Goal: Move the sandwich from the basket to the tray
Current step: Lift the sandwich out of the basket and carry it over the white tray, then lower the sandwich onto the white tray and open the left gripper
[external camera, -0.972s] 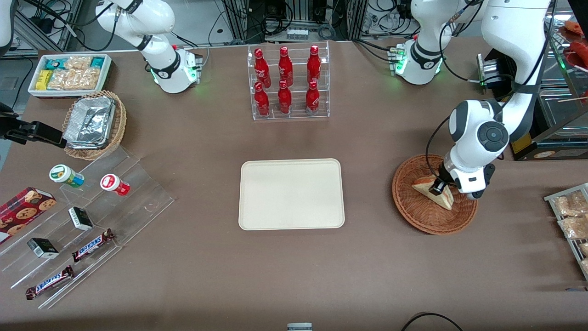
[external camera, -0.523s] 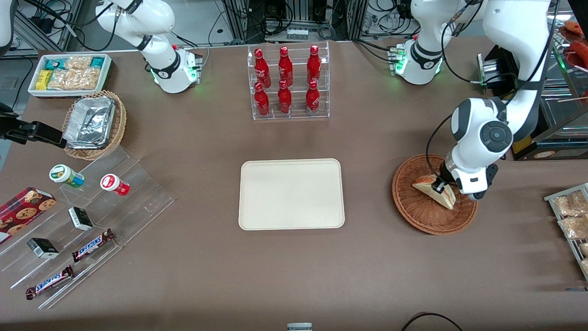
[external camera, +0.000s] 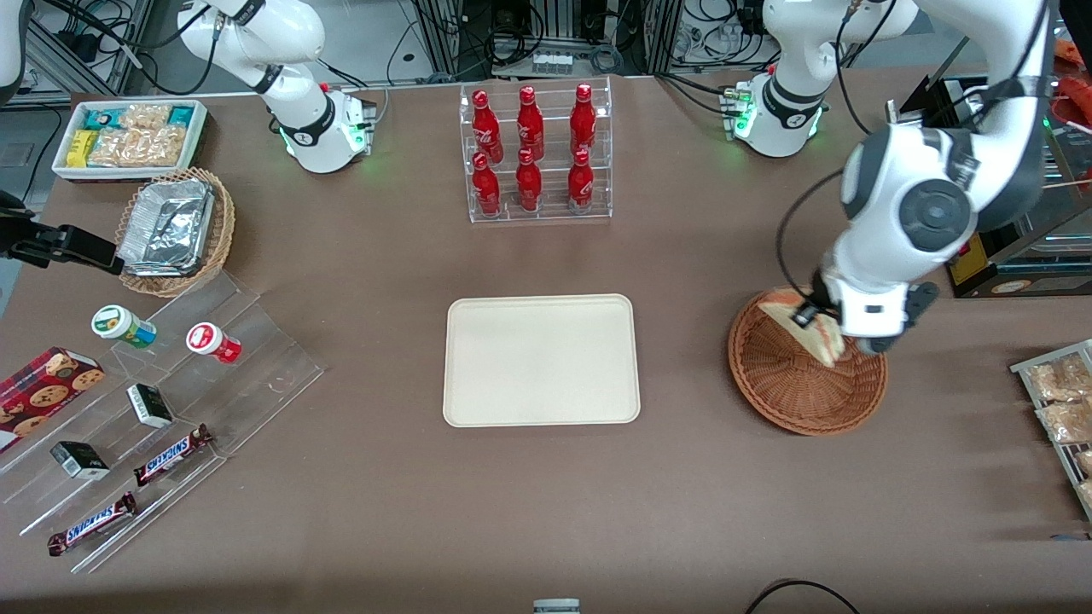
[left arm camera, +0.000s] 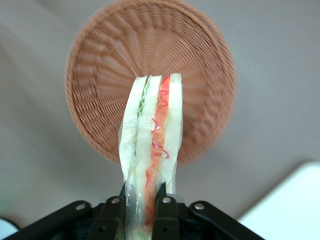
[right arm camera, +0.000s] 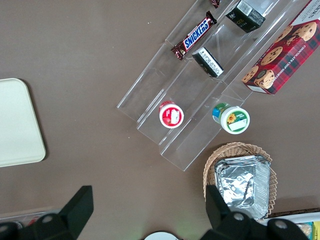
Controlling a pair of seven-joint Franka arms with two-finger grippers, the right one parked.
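Note:
My left gripper (external camera: 810, 320) (left arm camera: 141, 197) is shut on the sandwich (external camera: 806, 331) (left arm camera: 151, 135), a white wedge with red-orange and green layers on its cut edge. The sandwich hangs in the air above the reddish-brown wicker basket (external camera: 789, 384) (left arm camera: 110, 60), lifted clear of its floor. The basket holds nothing else. The cream tray (external camera: 541, 359) (left arm camera: 290, 205) lies flat at mid-table, beside the basket toward the parked arm's end.
A clear rack of red bottles (external camera: 534, 152) stands farther from the front camera than the tray. Wire racks of snack packets (external camera: 1062, 401) sit at the working arm's table edge. A stepped acrylic stand with snacks (external camera: 162, 418) and a foil-filled wicker basket (external camera: 175, 230) lie toward the parked arm's end.
The gripper has risen with the sandwich, lifting it off the basket floor; the wrist now sits higher above the basket.

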